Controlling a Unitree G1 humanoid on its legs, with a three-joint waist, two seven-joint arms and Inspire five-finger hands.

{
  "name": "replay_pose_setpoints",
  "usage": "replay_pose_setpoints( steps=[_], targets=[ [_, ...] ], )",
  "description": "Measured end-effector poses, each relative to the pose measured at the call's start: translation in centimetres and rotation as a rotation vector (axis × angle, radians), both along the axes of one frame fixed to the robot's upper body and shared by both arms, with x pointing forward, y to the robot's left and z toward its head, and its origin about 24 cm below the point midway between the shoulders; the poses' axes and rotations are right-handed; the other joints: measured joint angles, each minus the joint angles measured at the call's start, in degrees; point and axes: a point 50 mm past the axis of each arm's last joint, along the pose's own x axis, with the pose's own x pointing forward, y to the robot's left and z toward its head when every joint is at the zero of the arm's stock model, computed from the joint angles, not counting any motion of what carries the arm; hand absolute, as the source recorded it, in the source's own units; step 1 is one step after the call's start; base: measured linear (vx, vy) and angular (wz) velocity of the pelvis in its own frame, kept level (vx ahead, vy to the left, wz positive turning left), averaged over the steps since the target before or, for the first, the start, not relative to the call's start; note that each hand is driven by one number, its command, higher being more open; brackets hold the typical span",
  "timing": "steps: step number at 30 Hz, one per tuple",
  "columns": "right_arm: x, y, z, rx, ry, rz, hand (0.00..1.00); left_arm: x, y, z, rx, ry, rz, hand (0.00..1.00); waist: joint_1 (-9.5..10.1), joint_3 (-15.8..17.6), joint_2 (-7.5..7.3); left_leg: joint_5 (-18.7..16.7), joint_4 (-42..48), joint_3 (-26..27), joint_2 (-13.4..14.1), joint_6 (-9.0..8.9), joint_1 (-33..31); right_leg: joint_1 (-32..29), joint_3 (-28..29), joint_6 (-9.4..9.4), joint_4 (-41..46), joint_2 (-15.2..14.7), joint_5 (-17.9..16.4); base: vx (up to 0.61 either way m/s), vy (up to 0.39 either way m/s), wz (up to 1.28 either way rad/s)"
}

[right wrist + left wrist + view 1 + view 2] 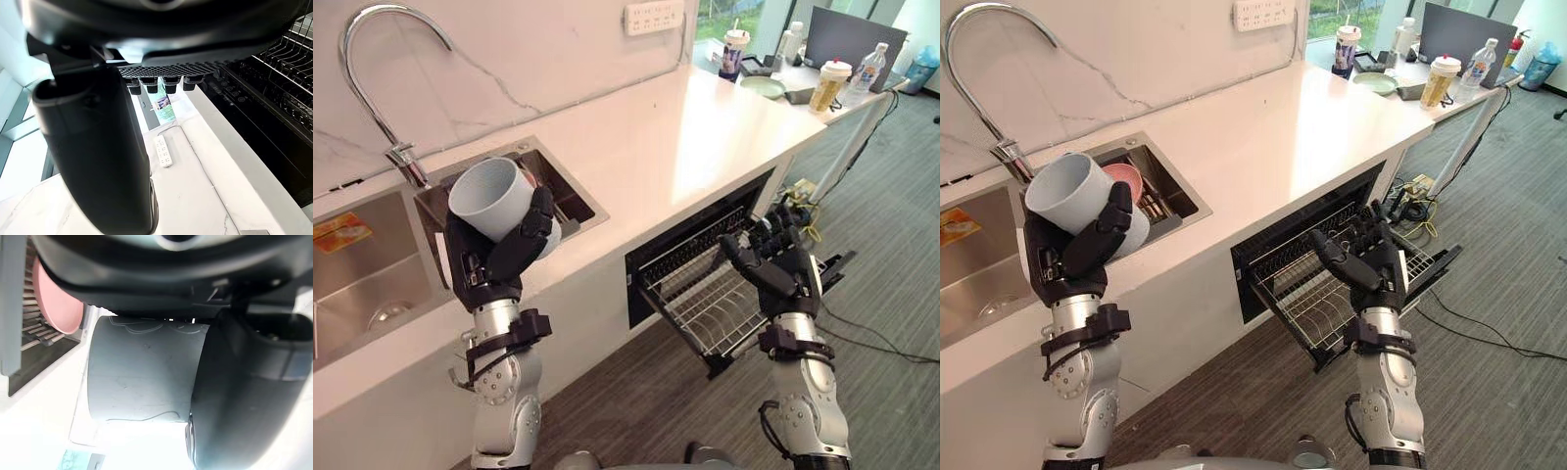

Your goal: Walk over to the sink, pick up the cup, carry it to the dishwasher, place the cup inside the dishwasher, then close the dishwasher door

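Observation:
My left hand is shut on a pale grey cup, held tilted above the counter's front edge beside the small sink basin; the cup's mouth faces up and to the left. In the left wrist view the cup sits against the palm with the thumb wrapped across it. The dishwasher under the counter stands open with its wire rack pulled out. My right hand hovers over the rack's right end, fingers relaxed and holding nothing.
A pink bowl lies in the small basin. A curved steel tap rises between the two basins, with a large sink at the left. Cups and bottles stand at the counter's far end. Grey carpet lies in front.

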Motion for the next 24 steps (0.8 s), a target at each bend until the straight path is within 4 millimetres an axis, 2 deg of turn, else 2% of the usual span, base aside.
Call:
replay_pose_setpoints(
  steps=[2, 3, 4, 5, 6, 7, 10, 18, 24],
  targets=[
    [-0.1, 0.2, -0.4, -0.002, 0.014, 0.013, 1.0, -0.1, 0.5, -1.1, -0.012, 0.046, 0.03, 0.0, 0.02, 0.78, 1.16, 0.24, 9.46, -4.59, 0.83, -0.1, -2.6, 2.64, 0.57, -0.34, -0.38, 0.39, -0.75, 0.1, 0.022, -0.1],
    [-0.1, 0.1, -0.4, 0.0, 0.013, 0.013, 1.0, -0.2, 0.8, -1.5, -0.022, 0.063, 0.045, 0.0, 0.12, 1.64, 1.08, 0.33, 13.59, -6.12, 0.6, -0.47, -4.16, 4.14, 1.08, -0.28, -0.74, 0.0, -1.04, 0.12, 0.081, -0.32],
    [-0.2, 0.0, -0.4, 0.009, 0.007, 0.002, 1.0, -0.3, 0.7, -1.7, -0.019, 0.07, 0.04, 0.0, 0.36, 1.58, 1.16, -0.42, 6.75, -7.8, -1.85, -1.33, -4.16, 4.82, 2.03, 0.34, -0.72, -1.53, -1.25, 0.09, 0.096, -0.35],
    [-0.2, -0.2, -0.3, 0.006, -0.001, -0.005, 1.0, -0.3, 0.5, -1.6, -0.017, 0.062, 0.032, 0.0, 0.34, 1.36, 1.5, 0.31, 2.13, -7.87, -2.69, -1.24, -3.92, 4.6, 2.42, 0.78, -0.53, -1.92, -1.39, 0.06, 0.136, -0.39],
    [-0.2, -0.3, -0.2, -0.001, -0.008, -0.008, 1.0, -0.2, 0.2, -1.5, -0.013, 0.049, 0.016, 0.0, 0.45, 0.85, 2.23, 6.08, -2.77, -7.73, -3.38, -0.71, -3.37, 4.07, 3.31, 1.88, -0.11, -2.25, -1.45, 0.08, 0.144, -0.48],
    [-0.4, 0.0, -0.5, 0.006, 0.0, 0.004, 1.0, 0.0, -0.1, -1.3, 0.003, 0.041, -0.008, 0.0, 0.55, -0.28, 1.2, 7.47, -7.1, -5.28, -5.7, -0.52, -0.86, 3.95, 4.61, 3.05, -0.51, -4.29, -1.07, 0.15, 0.163, -0.43],
    [-0.4, 0.5, -0.4, 0.022, -0.021, 0.039, 1.0, 1.2, -1.1, 0.0, 0.04, -0.013, -0.079, 0.0, -0.27, -0.81, -0.38, 10.76, -14.26, -3.72, -9.27, 0.65, 1.34, 3.68, 4.84, 4.52, -3.09, -7.16, 0.38, 0.15, 0.103, -0.14],
    [-0.2, 1.6, 0.8, 0.05, -0.114, 0.144, 1.0, 1.5, -2.2, 0.3, 0.057, -0.033, -0.154, 0.0, -0.23, -1.27, -0.61, 13.65, -22.37, -3.55, -9.78, 0.13, 5.32, 4.67, 3.45, 4.72, -4.97, -6.63, 1.8, 0.05, -0.009, 0.0],
    [0.2, 2.5, 1.6, 0.11, -0.194, 0.249, 1.0, 1.8, -2.3, -0.7, 0.068, 0.015, -0.176, 0.0, -0.04, -1.9, -1.8, 15.1, -25.07, -2.66, -9.9, 0.53, 6.08, 4.47, 2.63, 5.24, -7.03, -6.31, 4.43, -0.02, 0.015, -0.06]
  ],
)
